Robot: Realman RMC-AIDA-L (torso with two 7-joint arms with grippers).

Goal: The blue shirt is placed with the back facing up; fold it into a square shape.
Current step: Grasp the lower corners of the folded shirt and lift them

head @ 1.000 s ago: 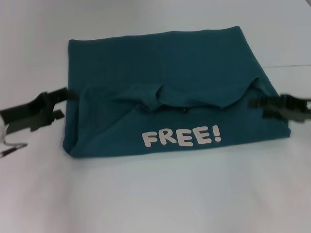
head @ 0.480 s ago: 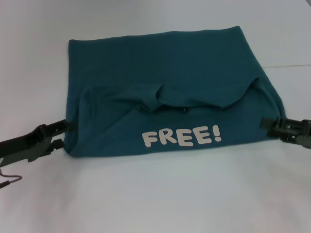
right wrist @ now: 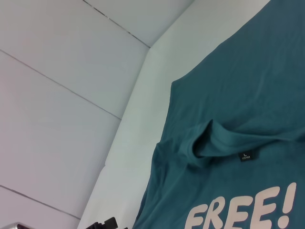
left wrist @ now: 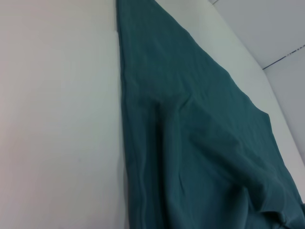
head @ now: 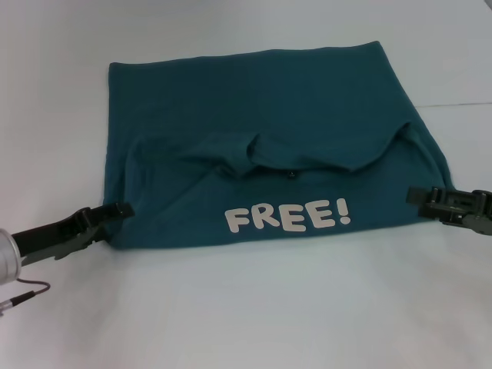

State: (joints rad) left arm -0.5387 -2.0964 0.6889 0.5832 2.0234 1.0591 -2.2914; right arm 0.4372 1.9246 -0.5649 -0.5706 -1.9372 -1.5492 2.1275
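The blue shirt (head: 254,115) lies folded on the white table, its near half turned over so the white "FREE!" lettering (head: 286,217) and the neck label (head: 292,174) face up. My left gripper (head: 117,209) sits low at the shirt's near-left edge, its tip touching the fabric. At the near-right edge my right gripper (head: 415,195) is level with the lettering. The left wrist view shows plain shirt fabric (left wrist: 190,143) and white table. In the right wrist view, the shirt (right wrist: 238,95) shows its lettering (right wrist: 243,212), with the left gripper (right wrist: 106,223) far off.
The white table (head: 246,307) stretches out in front of the shirt and on both sides. A thin cable (head: 23,294) hangs by the left arm. A seam in the table surface (head: 461,104) runs at the far right.
Both grippers have come down the shirt's sides toward its near corners. In the last half second the left one moved inward onto the edge; the right one barely shifted.
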